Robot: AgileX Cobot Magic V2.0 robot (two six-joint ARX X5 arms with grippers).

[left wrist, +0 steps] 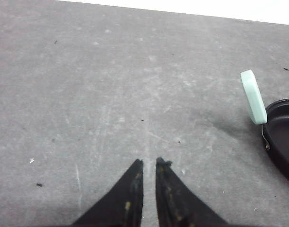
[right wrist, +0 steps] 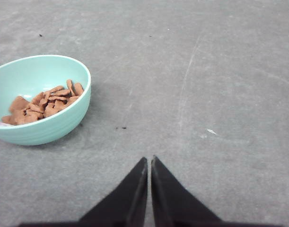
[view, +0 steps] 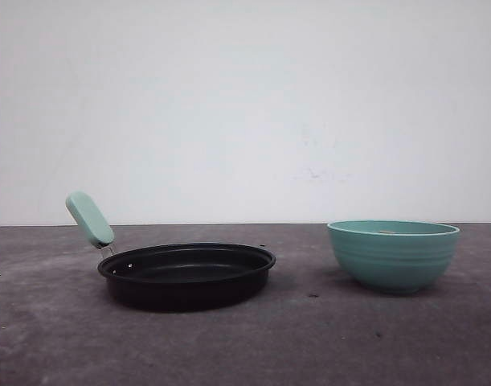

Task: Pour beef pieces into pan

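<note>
The black pan [view: 187,273] rests on the grey table at front left, its mint-green handle [view: 89,219] angled up to the left; the left wrist view catches its rim [left wrist: 282,137] and handle [left wrist: 253,96]. A teal ribbed bowl [view: 393,253] stands to the right. Inside the bowl [right wrist: 40,101] lies a heap of reddish-brown beef pieces [right wrist: 44,105]. My left gripper [left wrist: 149,163] hovers over bare table, shut with nothing in it, apart from the pan. My right gripper [right wrist: 149,159] is shut and empty, over the table beside the bowl.
The grey table [view: 325,338] is scuffed, with a few dark specks [right wrist: 120,127]. A plain white wall rises behind it. Open table lies between pan and bowl.
</note>
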